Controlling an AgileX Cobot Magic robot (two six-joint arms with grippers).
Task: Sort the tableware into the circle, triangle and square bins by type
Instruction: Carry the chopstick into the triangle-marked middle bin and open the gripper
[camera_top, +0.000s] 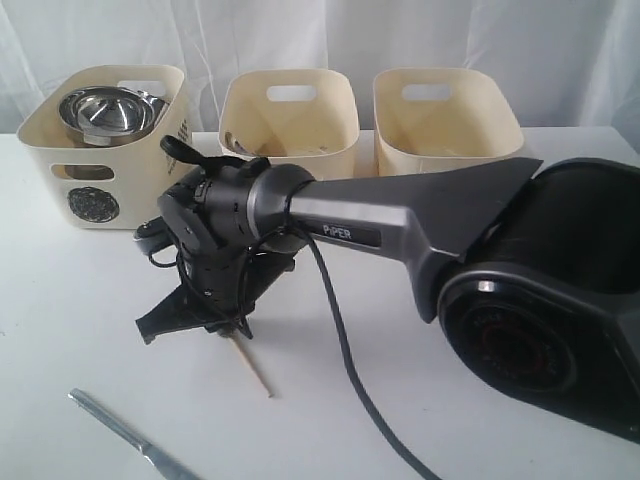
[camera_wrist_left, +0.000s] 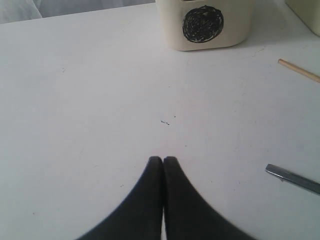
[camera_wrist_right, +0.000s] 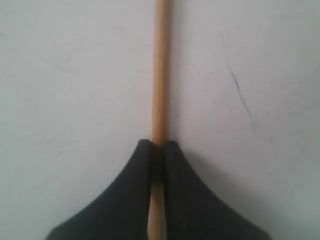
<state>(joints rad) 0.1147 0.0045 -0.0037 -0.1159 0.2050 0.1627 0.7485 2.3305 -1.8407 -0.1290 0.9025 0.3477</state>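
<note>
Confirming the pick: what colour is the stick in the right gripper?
Chopstick: light tan wood; best in right wrist view.

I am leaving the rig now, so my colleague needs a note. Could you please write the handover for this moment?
Left tool: shut, empty, over bare table.
Right tool: shut on a chopstick, in front of the middle bin.
Done: a steel bowl is in the circle bin. The middle bin holds something I cannot identify.
Left: bin the chopstick, then the steel piece on the table, likely the knife.
</note>
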